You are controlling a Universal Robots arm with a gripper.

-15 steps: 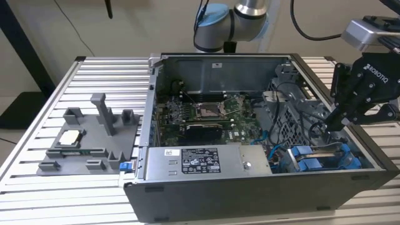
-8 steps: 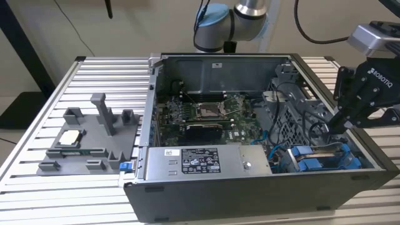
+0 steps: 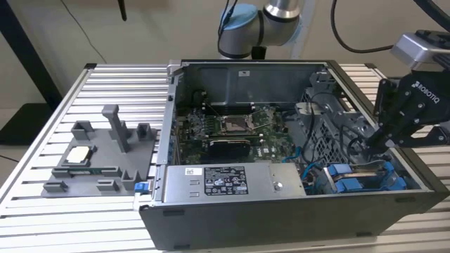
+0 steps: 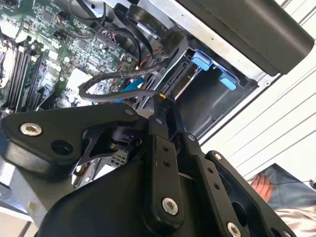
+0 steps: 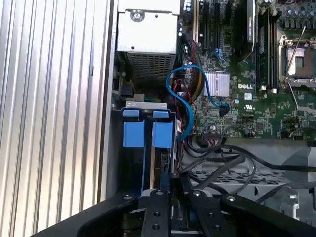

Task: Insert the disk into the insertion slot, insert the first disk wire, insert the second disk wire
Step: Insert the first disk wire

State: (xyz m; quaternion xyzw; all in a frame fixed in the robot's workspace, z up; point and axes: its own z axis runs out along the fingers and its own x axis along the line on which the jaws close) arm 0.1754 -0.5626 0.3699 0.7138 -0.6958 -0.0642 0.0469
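We log an open dark grey computer case on a slatted aluminium table. The black two-fingered tool reaches down into the corner at the exterior view's right, near the front wall.

The flat silver-grey disk in its bright blue plastic carrier sits inside the narrow dark grey metal insertion slot. It stands on edge, beside a second blue carrier, and is the one nearer the green motherboard.

In both wrist views the tool's fingers lie together, with their tips right at the disk's grey rear edge. A looping black wire ends at those tips; we cannot tell whether it is pinched between them. A thin light blue cable curves over the board just beside the bay.

The grey labelled power-supply box lies along the front wall. A grey plastic fixture tray rests on the table, well apart at the exterior view's left.
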